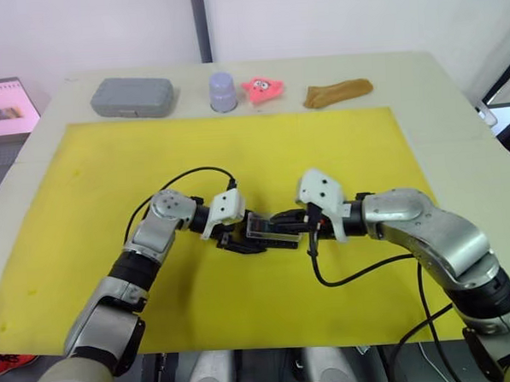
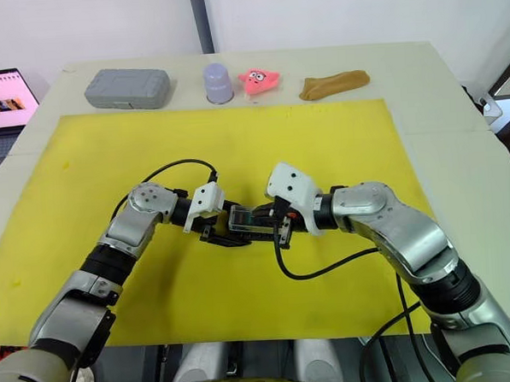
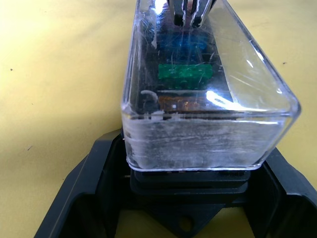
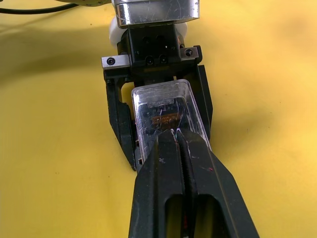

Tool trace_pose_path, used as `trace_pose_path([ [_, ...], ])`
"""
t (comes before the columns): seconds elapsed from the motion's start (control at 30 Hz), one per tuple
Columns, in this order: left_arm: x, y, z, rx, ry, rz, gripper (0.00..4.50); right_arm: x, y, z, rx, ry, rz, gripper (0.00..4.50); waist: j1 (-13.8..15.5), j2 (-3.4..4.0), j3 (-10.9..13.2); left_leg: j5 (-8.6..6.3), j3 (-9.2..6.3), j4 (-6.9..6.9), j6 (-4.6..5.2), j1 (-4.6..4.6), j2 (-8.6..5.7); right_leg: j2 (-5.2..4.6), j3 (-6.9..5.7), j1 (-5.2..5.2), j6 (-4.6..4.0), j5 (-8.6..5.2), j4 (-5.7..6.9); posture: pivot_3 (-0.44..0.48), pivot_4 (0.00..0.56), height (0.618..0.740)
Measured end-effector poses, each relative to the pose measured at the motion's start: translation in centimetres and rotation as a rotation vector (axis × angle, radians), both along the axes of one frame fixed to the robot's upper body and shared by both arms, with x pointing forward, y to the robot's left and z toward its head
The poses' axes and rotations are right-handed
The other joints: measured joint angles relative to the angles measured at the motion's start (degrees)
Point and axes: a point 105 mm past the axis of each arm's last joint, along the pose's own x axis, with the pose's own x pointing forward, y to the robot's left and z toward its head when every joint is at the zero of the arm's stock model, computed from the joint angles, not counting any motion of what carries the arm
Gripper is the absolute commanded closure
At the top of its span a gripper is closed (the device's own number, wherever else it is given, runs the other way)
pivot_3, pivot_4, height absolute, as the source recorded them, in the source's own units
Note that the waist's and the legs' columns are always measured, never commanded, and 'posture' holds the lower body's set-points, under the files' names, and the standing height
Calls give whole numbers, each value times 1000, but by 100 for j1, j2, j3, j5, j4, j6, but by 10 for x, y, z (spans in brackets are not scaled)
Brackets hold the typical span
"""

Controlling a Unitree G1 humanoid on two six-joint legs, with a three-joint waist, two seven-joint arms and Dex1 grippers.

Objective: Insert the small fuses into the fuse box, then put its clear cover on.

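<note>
Both grippers crowd the clear cover (image 2: 246, 218) mid-mat, leaving open yellow mat (image 2: 338, 144) all around, clutter lining only the far table edge (image 2: 402, 63).

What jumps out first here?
Both claws meet mid-mat over the clear cover, which sits on the fuse box. The right claw, fingers together, rests on the cover's top, while the left claw brackets the assembly from the opposite end. Green and blue fuses show through the cover.
</note>
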Motion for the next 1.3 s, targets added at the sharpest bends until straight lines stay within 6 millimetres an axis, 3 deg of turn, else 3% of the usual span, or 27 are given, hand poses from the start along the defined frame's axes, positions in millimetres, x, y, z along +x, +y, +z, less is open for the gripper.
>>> trace_pose_path([
  [0.9, 0, 0, -1, 18, -7, -1, 1924, 2, 23, 6, -99, -42, 31, 4415, -5, 1, -3, 3, 0, 0, -6, 4, 0, 0, 0, 4, 0, 0, 0, 0, 150, 740],
  [1.0, 0, -1, 0, 18, -12, -5, 1924, 5, 18, 12, -74, -1, 9, 4415, -5, 1, -3, 4, -1, 0, -7, 3, 0, 0, 0, 3, 0, 0, 0, 0, 150, 740],
  [1.17, 0, -1, 0, 20, -14, -7, 1924, 6, 9, 43, -7, -7, 0, 4415, -1, 1, -3, -1, -2, 0, 1, 2, 0, -1, -1, 3, 0, 0, 0, 0, 150, 740],
  [1.3, 0, -2, 1, 20, -14, -9, 1924, 1, -12, 46, -90, -34, 9, 4415, 4, 0, -3, -8, -2, 0, 15, 0, -1, -2, -1, 3, 0, 0, -2, 0, 150, 740],
])
